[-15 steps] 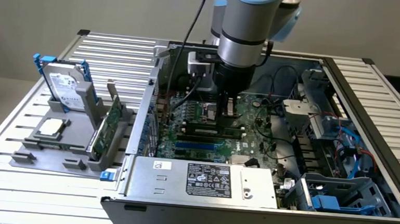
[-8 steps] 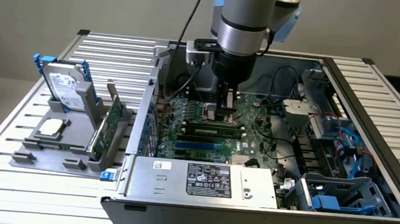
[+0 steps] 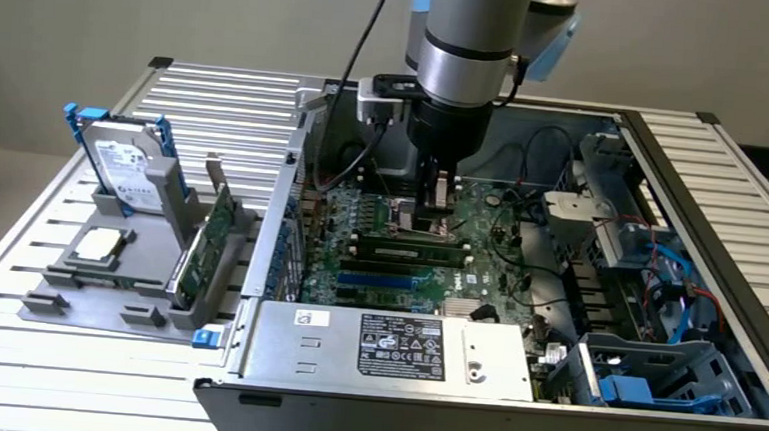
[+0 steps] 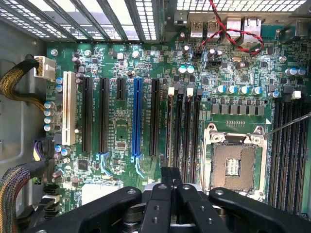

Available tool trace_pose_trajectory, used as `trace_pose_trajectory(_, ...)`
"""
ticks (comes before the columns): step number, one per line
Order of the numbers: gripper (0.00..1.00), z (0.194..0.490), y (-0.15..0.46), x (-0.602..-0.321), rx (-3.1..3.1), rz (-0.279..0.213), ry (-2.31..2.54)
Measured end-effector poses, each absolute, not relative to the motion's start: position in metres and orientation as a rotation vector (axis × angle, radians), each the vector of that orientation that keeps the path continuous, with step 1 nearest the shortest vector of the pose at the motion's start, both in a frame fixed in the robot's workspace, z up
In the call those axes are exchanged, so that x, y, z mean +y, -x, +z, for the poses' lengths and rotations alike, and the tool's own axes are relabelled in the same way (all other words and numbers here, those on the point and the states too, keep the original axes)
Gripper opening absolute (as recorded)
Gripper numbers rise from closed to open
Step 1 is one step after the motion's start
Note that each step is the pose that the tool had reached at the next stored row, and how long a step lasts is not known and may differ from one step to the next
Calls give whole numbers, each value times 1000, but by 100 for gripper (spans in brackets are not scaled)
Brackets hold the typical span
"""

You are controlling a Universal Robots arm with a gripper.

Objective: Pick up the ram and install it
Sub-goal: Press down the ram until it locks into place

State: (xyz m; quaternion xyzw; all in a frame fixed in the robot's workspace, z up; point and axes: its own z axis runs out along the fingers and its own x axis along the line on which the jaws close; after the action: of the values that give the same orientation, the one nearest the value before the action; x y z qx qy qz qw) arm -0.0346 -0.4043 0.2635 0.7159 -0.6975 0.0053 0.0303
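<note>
Inside the case (image 3: pixel 254 388), at the exterior view's middle, the gripper (image 3: pixel 436 211) is hanging with its fingers (image 4: pixel 164 184) pressed together; they are not pinching anything. The ram (image 3: pixel 417 245) is seemingly sitting just below it, lying left-to-right along the slots (image 4: pixel 187 131).

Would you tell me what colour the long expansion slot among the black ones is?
Blue: the long slot shows best in the wrist view.

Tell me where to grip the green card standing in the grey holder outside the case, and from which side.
Take the card by its free top edge, coming straight down from above. It stands on edge in the holder with its lower edge seated, so a pinch across its thin faces likely suits best.
</note>
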Motion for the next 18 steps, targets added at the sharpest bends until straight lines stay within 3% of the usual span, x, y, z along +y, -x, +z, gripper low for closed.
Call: trace_pose_trajectory(18, 11, 262, 37, -404, -2197, 20, -2164)
